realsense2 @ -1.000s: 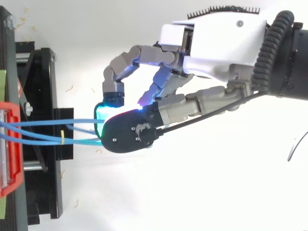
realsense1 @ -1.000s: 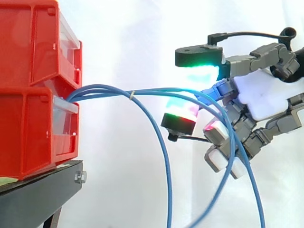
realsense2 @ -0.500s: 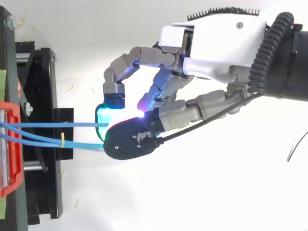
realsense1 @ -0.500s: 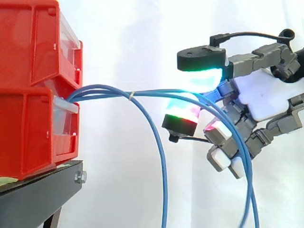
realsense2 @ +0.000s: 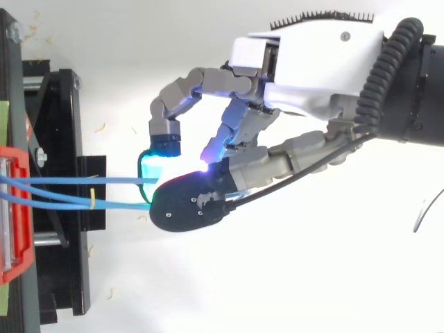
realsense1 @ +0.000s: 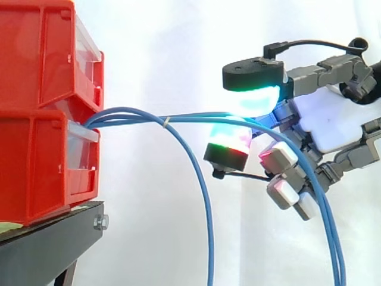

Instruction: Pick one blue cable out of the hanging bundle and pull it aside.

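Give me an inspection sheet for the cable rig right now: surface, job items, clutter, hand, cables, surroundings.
Surface: black stand, carrying two stacked red bins.
Job's things: blue cables leave the front of the bins and run to the hand, bound by a pale tie.
Clutter: pale flecks on the white ground by the stand.
Hand: hand pinches the blue cables between two glowing pads; more than one strand seems caught.
Cables: one strand drops free past the tie; two hang down in front of the hand's fingers in the side view.
Surroundings: white curtain; nothing else seen.
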Controlling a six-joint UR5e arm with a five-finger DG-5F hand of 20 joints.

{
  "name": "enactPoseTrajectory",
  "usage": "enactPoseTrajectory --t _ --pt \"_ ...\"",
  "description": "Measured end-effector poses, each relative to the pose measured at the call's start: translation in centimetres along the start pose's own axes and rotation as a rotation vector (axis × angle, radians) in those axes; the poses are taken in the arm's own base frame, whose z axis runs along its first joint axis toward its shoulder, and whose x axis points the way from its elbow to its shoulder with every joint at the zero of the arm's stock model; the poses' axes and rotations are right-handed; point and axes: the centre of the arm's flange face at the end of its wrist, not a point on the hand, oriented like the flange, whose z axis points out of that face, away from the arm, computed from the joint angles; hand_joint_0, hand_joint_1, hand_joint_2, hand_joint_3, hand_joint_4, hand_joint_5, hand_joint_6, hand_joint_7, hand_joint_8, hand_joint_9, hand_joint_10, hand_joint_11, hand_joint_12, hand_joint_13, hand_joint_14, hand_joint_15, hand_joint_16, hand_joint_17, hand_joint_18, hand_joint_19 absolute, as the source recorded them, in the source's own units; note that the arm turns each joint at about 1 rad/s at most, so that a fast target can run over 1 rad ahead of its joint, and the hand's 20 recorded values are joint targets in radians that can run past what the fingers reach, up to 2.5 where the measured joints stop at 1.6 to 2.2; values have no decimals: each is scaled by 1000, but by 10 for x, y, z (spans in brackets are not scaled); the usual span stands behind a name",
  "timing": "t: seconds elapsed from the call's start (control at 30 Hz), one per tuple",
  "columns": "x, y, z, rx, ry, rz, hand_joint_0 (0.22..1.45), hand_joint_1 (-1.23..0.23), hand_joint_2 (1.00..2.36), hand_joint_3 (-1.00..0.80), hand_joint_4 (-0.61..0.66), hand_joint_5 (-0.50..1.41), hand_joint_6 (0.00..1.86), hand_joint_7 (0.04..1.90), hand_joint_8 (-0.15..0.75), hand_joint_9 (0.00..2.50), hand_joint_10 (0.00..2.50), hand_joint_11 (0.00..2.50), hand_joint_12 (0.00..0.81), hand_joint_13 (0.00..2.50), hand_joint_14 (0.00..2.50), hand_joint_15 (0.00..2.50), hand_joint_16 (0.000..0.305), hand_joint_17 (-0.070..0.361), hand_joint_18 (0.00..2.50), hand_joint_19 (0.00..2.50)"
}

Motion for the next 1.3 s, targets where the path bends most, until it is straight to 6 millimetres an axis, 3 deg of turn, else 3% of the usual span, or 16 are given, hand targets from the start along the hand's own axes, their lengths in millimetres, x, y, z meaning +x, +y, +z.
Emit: enactPoseTrajectory --t 0.07,0.1,0.17,0.23,0.43,0.6,1.13,1.3 --pt "0 0 0 1 0 0 662 -937 1002 220 -270 -52 915 1263 216 1277 18 766 360 1042 20 703 59 132 969 522" --pt "0 0 0 1 0 0 638 -936 1093 200 -280 -46 909 1267 210 1299 16 739 367 1059 20 693 60 135 977 517" --pt "0 0 0 2 0 0 632 -930 1110 197 -282 -45 907 1263 211 1299 13 708 363 1046 21 680 60 134 971 512" --pt "0 0 -1 4 0 0 583 -904 1286 158 -291 -33 886 1287 213 1201 14 526 368 991 17 585 61 138 954 464" --pt "0 -2 -3 24 5 23 552 -888 1406 114 -308 -29 882 1257 243 889 4 167 404 846 11 374 62 139 804 322" --pt "0 -4 -6 51 10 25 537 -885 1445 99 -315 -26 880 1242 243 799 0 47 418 769 11 300 63 142 728 260" --pt "0 -8 -7 72 11 21 529 -890 1462 98 -282 -25 866 1284 245 804 2 85 410 773 11 369 65 145 710 288" --pt "2 -25 -6 101 13 12 527 -891 1468 91 -274 -25 865 1282 245 813 2 103 408 783 12 388 65 147 726 299"
